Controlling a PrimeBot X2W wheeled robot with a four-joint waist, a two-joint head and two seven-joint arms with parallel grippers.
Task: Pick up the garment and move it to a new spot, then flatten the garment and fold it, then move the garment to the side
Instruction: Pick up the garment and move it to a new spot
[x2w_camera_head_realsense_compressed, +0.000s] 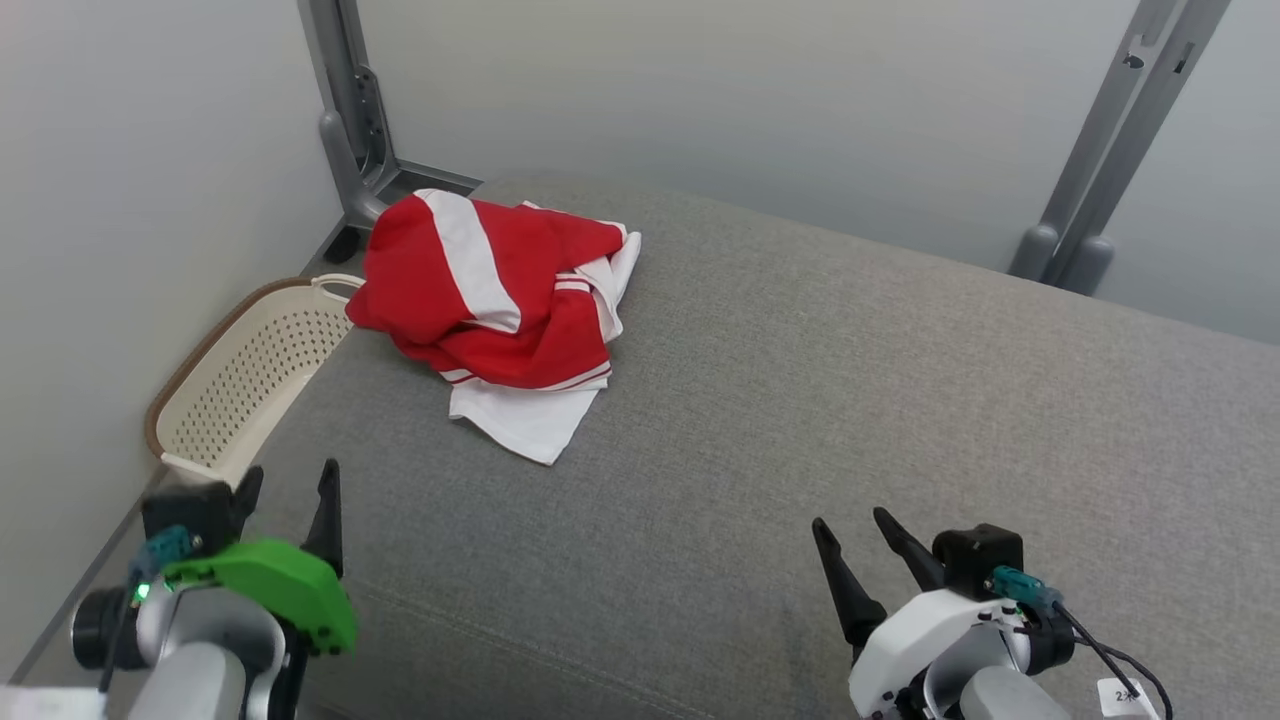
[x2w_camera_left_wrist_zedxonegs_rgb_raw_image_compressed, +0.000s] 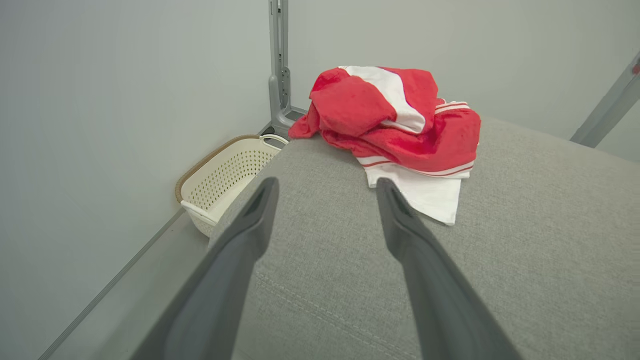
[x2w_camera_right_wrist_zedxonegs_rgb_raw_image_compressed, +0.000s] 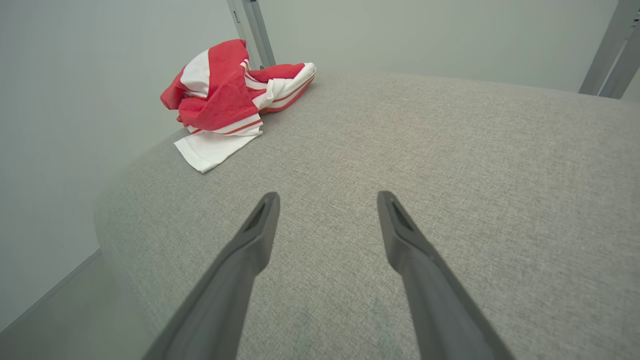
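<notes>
Where the head view looks down on a grey upholstered surface (x2w_camera_head_realsense_compressed: 800, 420), a crumpled red-and-white striped garment (x2w_camera_head_realsense_compressed: 500, 300) lies at its far left corner. It is bunched so that sleeves and neckline cannot be made out, and one white flap is spread toward the near side. Beside that corner, lower down, stands a cream perforated laundry basket (x2w_camera_head_realsense_compressed: 250, 370), its right side hidden by the surface's edge. At the bottom left the left gripper (x2w_camera_head_realsense_compressed: 290, 470) holds its fingers apart with nothing between them. The right gripper (x2w_camera_head_realsense_compressed: 849, 517) at the bottom right is likewise spread and empty, and both arms are cut off by the view's lower edge. In the left wrist view, the left gripper (x2w_camera_left_wrist_zedxonegs_rgb_raw_image_compressed: 327, 180) stands wide apart above the surface's near left edge, with the garment (x2w_camera_left_wrist_zedxonegs_rgb_raw_image_compressed: 395, 125) ahead and the basket (x2w_camera_left_wrist_zedxonegs_rgb_raw_image_compressed: 225, 170) partly hidden behind the edge. In the right wrist view, the right gripper (x2w_camera_right_wrist_zedxonegs_rgb_raw_image_compressed: 327, 194) is spread over bare fabric, and the garment (x2w_camera_right_wrist_zedxonegs_rgb_raw_image_compressed: 225, 95) lies well away at the upper left.
</notes>
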